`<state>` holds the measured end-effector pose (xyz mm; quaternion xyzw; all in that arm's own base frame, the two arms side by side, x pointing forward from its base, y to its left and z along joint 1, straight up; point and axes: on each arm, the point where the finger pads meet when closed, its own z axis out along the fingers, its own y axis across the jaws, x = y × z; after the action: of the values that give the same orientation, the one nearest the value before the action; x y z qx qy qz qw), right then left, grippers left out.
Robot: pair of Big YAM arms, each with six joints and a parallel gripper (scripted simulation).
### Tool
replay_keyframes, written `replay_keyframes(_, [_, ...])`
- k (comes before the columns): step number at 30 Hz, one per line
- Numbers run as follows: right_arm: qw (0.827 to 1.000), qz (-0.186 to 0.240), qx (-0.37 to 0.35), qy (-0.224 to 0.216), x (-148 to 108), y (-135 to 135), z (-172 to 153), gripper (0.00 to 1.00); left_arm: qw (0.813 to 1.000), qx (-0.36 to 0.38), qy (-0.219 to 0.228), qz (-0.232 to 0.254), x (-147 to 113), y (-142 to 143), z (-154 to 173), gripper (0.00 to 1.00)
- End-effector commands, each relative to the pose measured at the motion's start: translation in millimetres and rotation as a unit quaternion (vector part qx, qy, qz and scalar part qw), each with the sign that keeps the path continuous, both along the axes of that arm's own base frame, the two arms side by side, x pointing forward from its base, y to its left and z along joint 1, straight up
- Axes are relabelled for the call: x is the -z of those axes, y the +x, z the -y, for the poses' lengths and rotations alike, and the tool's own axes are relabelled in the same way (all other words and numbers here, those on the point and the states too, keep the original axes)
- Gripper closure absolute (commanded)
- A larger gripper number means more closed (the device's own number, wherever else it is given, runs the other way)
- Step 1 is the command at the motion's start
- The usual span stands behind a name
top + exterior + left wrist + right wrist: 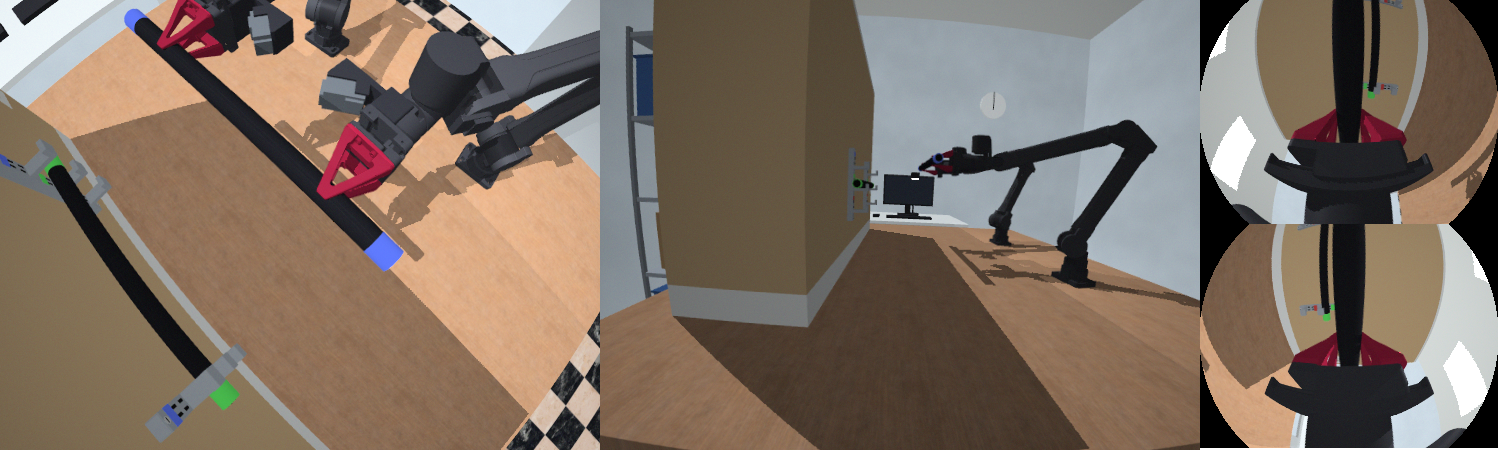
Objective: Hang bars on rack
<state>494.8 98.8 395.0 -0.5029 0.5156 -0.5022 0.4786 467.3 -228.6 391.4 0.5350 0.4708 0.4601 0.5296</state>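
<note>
blue-ended bar [250, 125] [938, 158] [1348, 60] [1349, 284]: one, held off the rack, above the counter [310, 280] [910, 350]. left end effector [334, 194] [932, 164] [1349, 125] and right end effector [176, 49] [1349, 336]: both clamped on it, one near each end, presumably to keep so long a piece level. green-ended bar [130, 280] [857, 183] [1375, 45] [1324, 269]: one, on the middle pair of the wall rack [155, 427] [851, 200] [1394, 90] [1303, 310], apparently its matching place (best left alone). blue labels [172, 415]: top pair, the held bar's likely destination; holding it out front should allow an approach over the upturned tips. by view: the top view shows both blue ends and the grips' spacing; the exterior view, the rack's three levels; the wrist views, red labels [1383, 87] [1315, 308], unreadable from above.
</note>
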Motion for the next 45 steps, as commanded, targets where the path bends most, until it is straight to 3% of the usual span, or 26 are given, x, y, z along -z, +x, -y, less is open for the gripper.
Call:
replay_keyframes(1, [0.999, 0.038, 0.01, 0.019, -32.2, -6.7, 8.0, 1.0, 1.0, -0.007, -0.006, 0.026, -20.0, -0.6, -4.7, 1.0])
replay_keyframes(45, [0.999, 0.038, 0.01, 0.019, -28.6, -6.2, 7.3, 1.0, 1.0, -0.007, -0.006, 0.026, -23.8, 7.2, -4.5, 1.0])
